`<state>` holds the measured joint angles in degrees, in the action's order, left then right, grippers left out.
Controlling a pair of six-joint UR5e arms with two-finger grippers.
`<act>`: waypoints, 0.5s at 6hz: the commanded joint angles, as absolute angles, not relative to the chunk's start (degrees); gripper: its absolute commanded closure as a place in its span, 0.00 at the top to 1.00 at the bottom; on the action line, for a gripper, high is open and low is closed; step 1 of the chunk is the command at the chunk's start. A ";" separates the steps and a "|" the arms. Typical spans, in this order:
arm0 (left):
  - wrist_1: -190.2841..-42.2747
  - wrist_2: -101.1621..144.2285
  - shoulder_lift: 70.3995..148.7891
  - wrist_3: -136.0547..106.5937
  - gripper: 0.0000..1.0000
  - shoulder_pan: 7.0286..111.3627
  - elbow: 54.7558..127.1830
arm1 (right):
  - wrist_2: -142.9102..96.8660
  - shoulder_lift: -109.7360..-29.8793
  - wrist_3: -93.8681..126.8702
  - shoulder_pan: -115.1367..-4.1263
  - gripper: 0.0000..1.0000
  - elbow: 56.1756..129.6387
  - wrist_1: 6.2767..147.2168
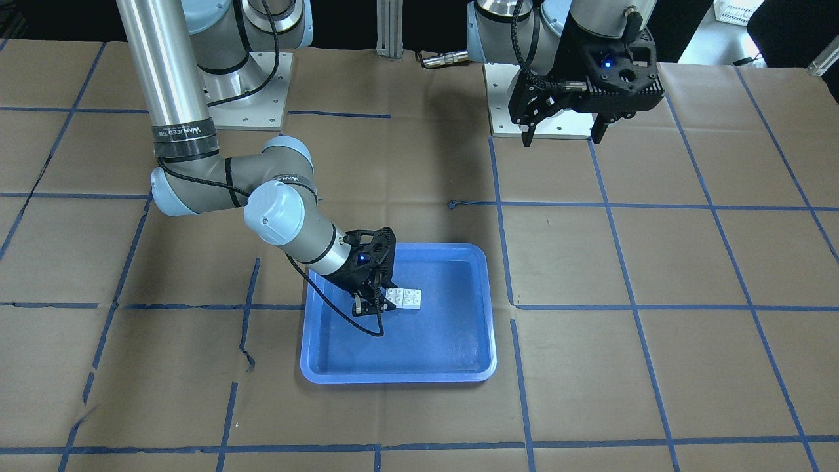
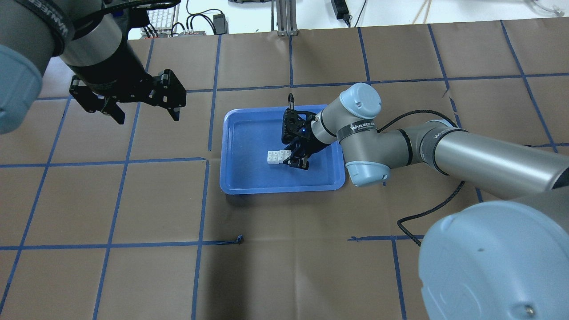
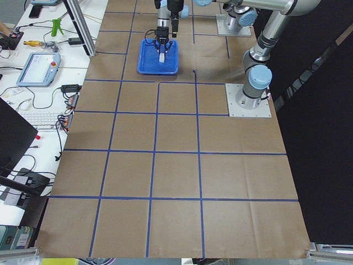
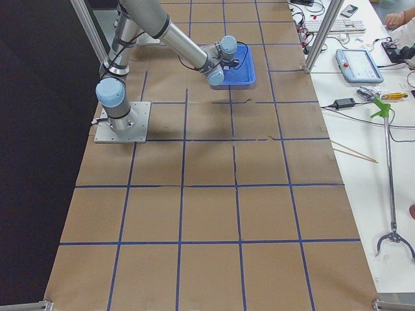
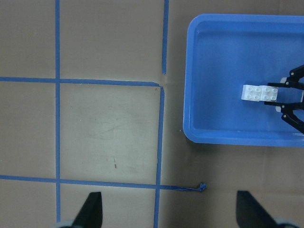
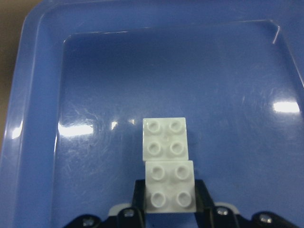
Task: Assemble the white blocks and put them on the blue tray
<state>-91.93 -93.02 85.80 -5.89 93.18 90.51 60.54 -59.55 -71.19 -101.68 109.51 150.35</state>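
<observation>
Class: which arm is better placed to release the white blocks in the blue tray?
Right. The right gripper clasps the joined white blocks, which sit inside the blue tray. The left gripper hangs open over the table, away from the tray.

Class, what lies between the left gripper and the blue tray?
Between left gripper and blue tray, overhead view shows only brown paper and a blue tape line.

Your bench wears brown paper gridded with blue tape. Beside it you have a teach pendant, a keyboard and a reacher-grabber.
</observation>
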 commanded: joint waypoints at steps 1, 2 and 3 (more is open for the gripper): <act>-91.85 -92.99 85.78 -5.89 1.00 93.08 90.70 | 60.56 -59.24 -71.19 -101.69 0.32 109.51 150.38; -91.93 -93.16 85.78 -5.89 1.00 92.99 90.70 | 60.56 -59.15 -71.19 -101.69 0.32 109.51 150.29; -91.93 -93.08 85.78 -5.89 1.00 92.81 90.70 | 60.47 -59.24 -71.19 -101.69 0.32 109.51 150.38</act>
<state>-91.91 -93.09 85.78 -5.89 92.95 90.69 60.53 -59.23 -71.19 -101.69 109.51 150.33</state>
